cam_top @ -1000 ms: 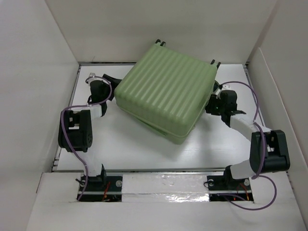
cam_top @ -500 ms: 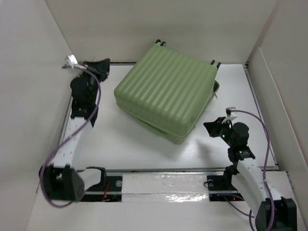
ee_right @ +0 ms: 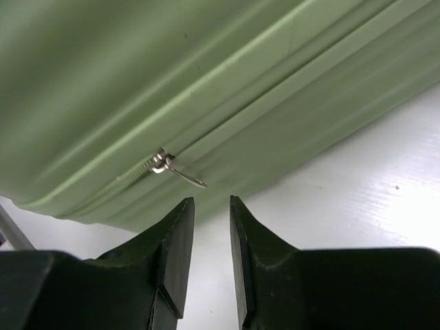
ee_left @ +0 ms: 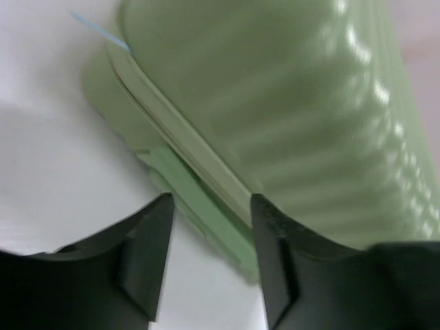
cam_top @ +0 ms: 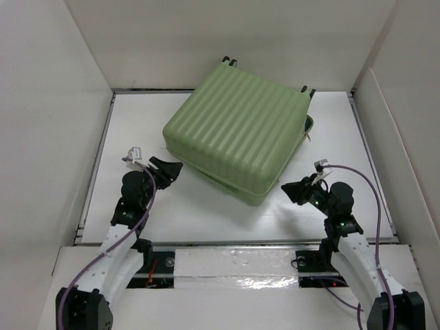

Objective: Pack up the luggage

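Observation:
The luggage (cam_top: pixel 240 130) is a light-green ribbed suitcase lying flat in the middle of the table, lid down on its lower half, wheels at the far edge. My left gripper (cam_top: pixel 169 171) is open and empty, just off the case's near left corner. In the left wrist view the gripper (ee_left: pixel 212 201) faces the case's seam (ee_left: pixel 199 155). My right gripper (cam_top: pixel 289 189) is narrowly open and empty near the case's near right corner. In the right wrist view the gripper (ee_right: pixel 210 203) sits just below the metal zipper pull (ee_right: pixel 177 172) on the case's side (ee_right: pixel 206 82).
White walls enclose the table (cam_top: pixel 172 206) on the left, back and right. A raised white ledge (cam_top: pixel 234 265) with the arm bases runs along the near edge. A strip of the lower shell (cam_top: pixel 307 127) shows at the case's right side.
Both arms have pulled back toward the near edge. The left gripper swung from the case's left side via the back left corner to its near left corner. The right gripper moved from the right side to the near right corner.

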`<state>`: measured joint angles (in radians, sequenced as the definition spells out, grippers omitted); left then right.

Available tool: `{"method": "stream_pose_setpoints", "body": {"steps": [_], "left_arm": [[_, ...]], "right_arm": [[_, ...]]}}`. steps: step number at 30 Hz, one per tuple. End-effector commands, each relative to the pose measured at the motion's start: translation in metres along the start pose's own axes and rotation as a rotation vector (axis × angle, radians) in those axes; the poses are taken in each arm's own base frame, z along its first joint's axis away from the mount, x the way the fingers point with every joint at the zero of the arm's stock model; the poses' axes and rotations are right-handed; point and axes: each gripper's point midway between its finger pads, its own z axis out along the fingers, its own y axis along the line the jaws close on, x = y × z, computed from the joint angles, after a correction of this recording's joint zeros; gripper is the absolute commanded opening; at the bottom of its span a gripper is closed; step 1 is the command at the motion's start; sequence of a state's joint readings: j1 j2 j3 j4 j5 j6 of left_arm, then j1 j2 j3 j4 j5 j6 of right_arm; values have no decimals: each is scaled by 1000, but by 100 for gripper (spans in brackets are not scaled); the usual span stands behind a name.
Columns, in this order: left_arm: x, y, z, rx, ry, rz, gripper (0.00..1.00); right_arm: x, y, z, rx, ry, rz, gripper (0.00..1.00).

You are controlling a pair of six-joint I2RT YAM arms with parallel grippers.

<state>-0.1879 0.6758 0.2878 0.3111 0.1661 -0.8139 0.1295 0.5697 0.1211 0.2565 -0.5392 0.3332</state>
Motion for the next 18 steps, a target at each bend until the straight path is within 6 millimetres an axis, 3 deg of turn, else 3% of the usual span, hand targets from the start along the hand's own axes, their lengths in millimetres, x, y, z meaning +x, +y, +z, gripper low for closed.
{"method": "stream_pose_setpoints", "body": {"steps": [1, 6, 11, 14, 18], "left_arm": [[33, -9, -8, 95, 172, 40, 47], [65, -5, -13, 151, 282, 20, 60], [106, -25, -10, 211, 427, 47, 63], [119, -39, -6, 236, 439, 55, 63], [117, -49, 0, 260, 424, 42, 63]], "right_arm": [[-13, 20, 5, -108, -20, -64, 33], [-14, 30, 4, -162, -40, -85, 36], [-20, 33, 10, -175, -56, -111, 37], [-21, 35, 14, -180, -54, -120, 38], [-21, 30, 18, -157, -49, -123, 38]]}}
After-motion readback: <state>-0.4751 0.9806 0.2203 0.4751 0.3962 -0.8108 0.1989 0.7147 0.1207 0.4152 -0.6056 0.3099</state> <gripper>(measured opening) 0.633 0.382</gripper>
